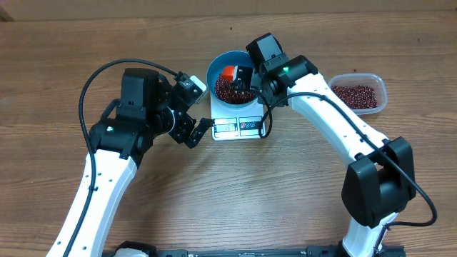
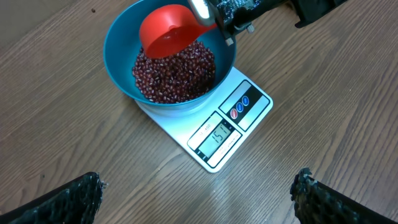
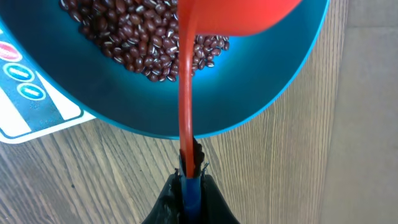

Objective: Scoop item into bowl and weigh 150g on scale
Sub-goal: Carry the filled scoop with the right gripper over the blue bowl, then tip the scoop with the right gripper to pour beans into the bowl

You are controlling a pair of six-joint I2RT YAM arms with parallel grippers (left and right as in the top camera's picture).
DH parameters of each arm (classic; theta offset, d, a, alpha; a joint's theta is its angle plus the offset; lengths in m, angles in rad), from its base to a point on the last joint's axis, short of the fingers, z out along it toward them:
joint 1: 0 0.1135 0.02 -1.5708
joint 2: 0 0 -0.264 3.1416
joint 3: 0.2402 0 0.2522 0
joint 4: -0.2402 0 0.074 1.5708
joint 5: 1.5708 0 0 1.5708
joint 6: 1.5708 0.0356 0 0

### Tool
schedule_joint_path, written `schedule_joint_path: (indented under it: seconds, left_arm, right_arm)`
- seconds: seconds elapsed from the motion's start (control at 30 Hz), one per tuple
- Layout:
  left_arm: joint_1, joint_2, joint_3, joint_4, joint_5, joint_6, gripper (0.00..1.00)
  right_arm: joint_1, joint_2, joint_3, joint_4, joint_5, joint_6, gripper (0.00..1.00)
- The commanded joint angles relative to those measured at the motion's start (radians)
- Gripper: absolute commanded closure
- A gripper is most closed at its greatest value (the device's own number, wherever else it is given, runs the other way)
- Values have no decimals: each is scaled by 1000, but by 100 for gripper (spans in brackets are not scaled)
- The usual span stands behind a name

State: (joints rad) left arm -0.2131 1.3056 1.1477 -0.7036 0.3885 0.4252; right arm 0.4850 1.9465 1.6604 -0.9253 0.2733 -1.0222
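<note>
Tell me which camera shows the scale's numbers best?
The left wrist camera: the scale faces it, display clear. Overhead shows the display tiny and unreadable. The right wrist camera catches only a corner with buttons.

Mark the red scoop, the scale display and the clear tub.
red scoop (image 2: 165,33), left wrist view, cup's rounded body
scale display (image 2: 219,135), left wrist view, its digits
clear tub (image 1: 382,93), overhead view, right rim

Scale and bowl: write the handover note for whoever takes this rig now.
Left gripper: open, empty, beside the scale.
Right gripper: shut on the handle of the red scoop, which is tipped over the blue bowl.
The bowl sits on the scale and holds a heap of beans. More are in the clear tub.
Left to do: read the display, clear in the left wrist view, trim to target, then withdraw the scoop.
</note>
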Motion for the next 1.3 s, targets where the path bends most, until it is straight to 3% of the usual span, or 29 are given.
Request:
schedule_joint_path:
  seconds: [0.0, 0.17, 0.37, 0.6, 1.0, 1.27]
  left_arm:
    - [10, 2, 3, 0, 3, -6, 0]
    - [10, 2, 3, 0, 3, -6, 0]
    - [10, 2, 3, 0, 3, -6, 0]
    - [10, 2, 3, 0, 3, -6, 0]
    - [10, 2, 3, 0, 3, -6, 1]
    - [10, 2, 3, 0, 3, -6, 0]
  right_arm:
    - [10, 27, -2, 26, 97, 0, 96]
    - [44, 53, -2, 93, 286, -10, 96]
    - [49, 53, -2, 81, 310, -40, 96]
    - [65, 53, -2, 77, 313, -185, 96]
    - [79, 54, -3, 53, 309, -259, 96]
    - [85, 57, -3, 119, 309, -193, 96]
